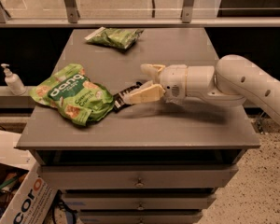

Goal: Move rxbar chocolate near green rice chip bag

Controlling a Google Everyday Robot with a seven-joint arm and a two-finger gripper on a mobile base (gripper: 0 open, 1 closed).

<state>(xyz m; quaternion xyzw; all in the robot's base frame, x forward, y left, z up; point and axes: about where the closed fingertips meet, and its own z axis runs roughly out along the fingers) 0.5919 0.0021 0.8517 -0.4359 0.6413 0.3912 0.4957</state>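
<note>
I see the pincer (136,83) over the grey surface's (186,125) middle, fingers spread, because the small flat black rxbar chocolate wrapper (125,97) already lies against the large bright-green rice chip bag (70,94), I reckon.

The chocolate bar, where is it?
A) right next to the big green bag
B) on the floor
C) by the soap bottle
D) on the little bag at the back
A: the bar lies on the table at the big green bag's edge, with the open gripper on its other side.
</note>
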